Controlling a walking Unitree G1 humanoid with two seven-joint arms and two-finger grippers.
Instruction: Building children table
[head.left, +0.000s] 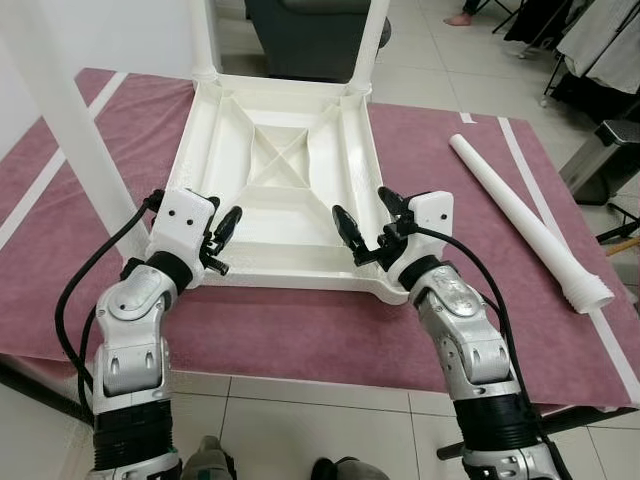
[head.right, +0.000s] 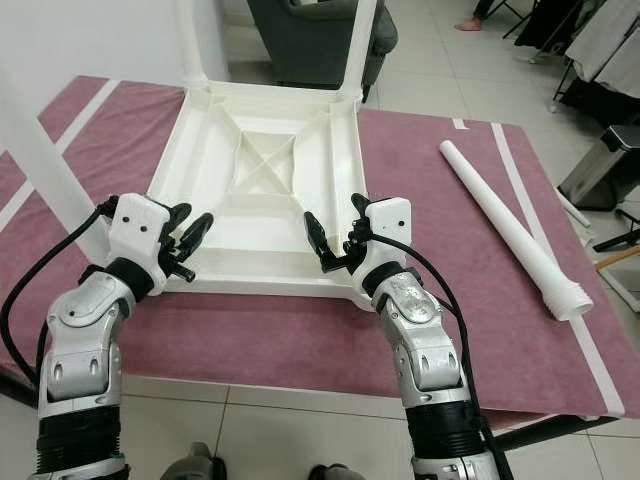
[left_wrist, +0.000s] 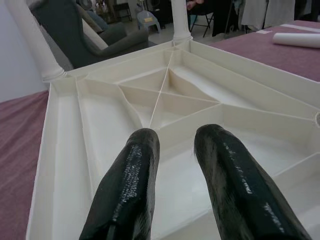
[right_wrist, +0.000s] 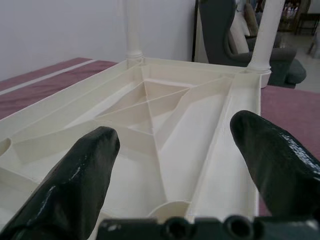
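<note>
Both the left pincer (head.left: 228, 232) and right pincer (head.left: 365, 222) hover spread over the upturned white tabletop's (head.left: 275, 175) near edge, loose leg (head.left: 527, 222) beyond the right pincer.

Dark grey armchair (left_wrist: 95, 37) beyond the mauve cloth-covered table; metal pedal bin (head.left: 600, 160) on tiled floor (head.left: 300, 420)

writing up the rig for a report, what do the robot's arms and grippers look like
Both arms are silver metal segments with ribbed black cuffs. Each ends in a white boxy housing carrying the left gripper and right gripper, whose jaws are two long glossy black fingers. A black cable loops along each arm.
</note>
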